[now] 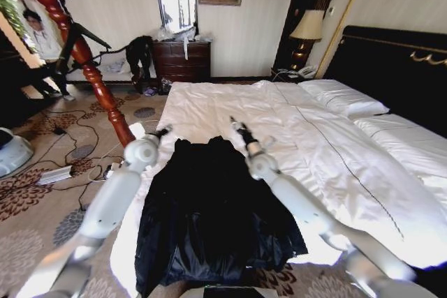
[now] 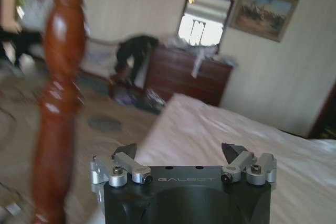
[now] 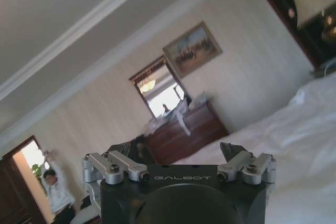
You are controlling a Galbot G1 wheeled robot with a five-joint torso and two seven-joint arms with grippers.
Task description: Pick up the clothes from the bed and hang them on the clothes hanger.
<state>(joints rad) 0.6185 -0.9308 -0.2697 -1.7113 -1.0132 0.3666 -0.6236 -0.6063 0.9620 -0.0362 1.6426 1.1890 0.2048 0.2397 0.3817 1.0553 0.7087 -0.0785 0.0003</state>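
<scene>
spread flat at the near edge of the wide white-duveted bed (image 1: pixel 230 113) lies the large black long-sleeved coat (image 1: pixel 209 214), collar pointing toward the far end, hem hanging over the bed's near side; two pale arms reach forward on either side of it; the left claw (image 1: pixel 163 131) hovers just beside the coat's collar on the bed's left edge, its fingers (image 2: pixel 125 153) spread wide with nothing between them; the right claw (image 1: pixel 237 126) hangs over the duvet just past the collar, likewise wide and empty in the right wrist view (image 3: pixel 178 156); the tall reddish-brown turned wooden coat stand (image 1: pixel 80 50) rises from the patterned carpet (image 1: pixel 42 193) close to the left arm, standing between it and the room behind; a dark brown dresser (image 1: pixel 181 59) sits against the far wall with a smaller dark garment (image 1: pixel 140 52) draped beside it; white pillows (image 1: pixel 342 97) rest against the black headboard (image 1: pixel 391 68); a lamp (image 1: pixel 306 29) stands in the corner; cables trail across the carpet.
</scene>
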